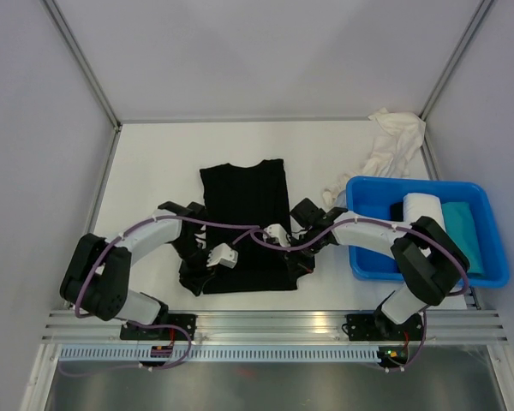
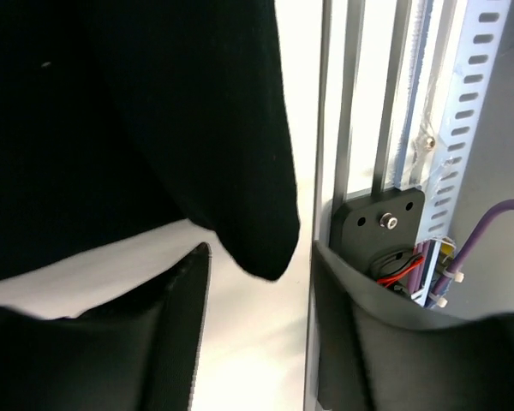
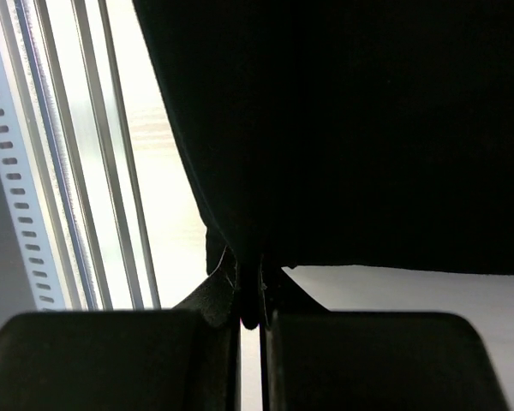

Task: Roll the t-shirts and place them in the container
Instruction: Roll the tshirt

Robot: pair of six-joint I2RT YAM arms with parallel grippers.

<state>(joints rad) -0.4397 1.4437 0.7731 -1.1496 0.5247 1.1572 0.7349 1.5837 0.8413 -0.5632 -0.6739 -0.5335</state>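
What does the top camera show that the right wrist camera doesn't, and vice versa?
Only the top view: the blue tub holding a white roll and a teal shirt, a crumpled white shirt at the far right corner, and the black shirt laid out flat. Only the right wrist view: up close, the right claw shut on the black shirt's edge. Both: the black shirt, the white table and the metal rail at the near edge.
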